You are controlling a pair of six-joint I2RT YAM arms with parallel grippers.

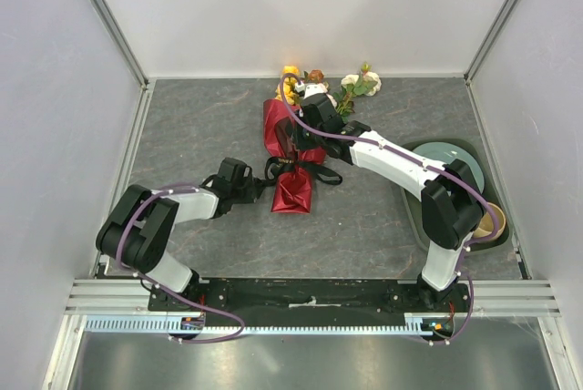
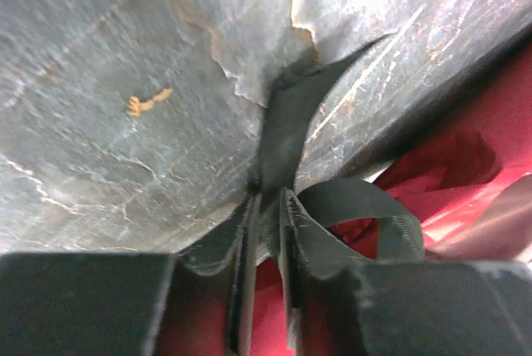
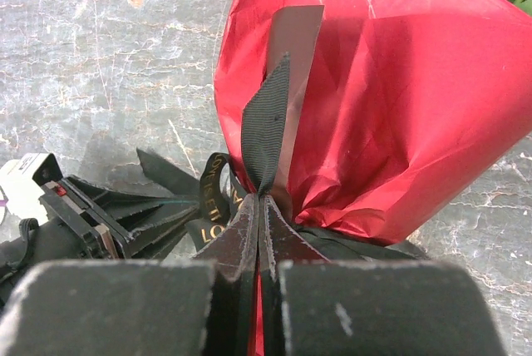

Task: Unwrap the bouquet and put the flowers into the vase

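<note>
With bouquet [image 1: 293, 191] lying mid-table, blooms toward far wall, hold right claw [image 3: 259, 202] clenched on one black ribbon [image 3: 266, 115] tail, left claw [image 2: 268, 202] astride another, grip unconfirmed, for pulling knot apart.

The top camera sits high up behind the two arms [image 1: 146, 226] and looks down on the whole table [image 1: 209, 135] from far away. The left wrist camera rides on the left claw [image 2: 268, 198] and looks out along its fingers, very close to the table and the black ribbon [image 2: 287, 123]. The right wrist camera rides on the right claw [image 3: 259, 200] and looks down at the bouquet [image 3: 391, 106] from close up. All three views share the ribbon and the red paper [image 2: 465, 165]. The right wrist view also sees the left claw, low on its left side
</note>
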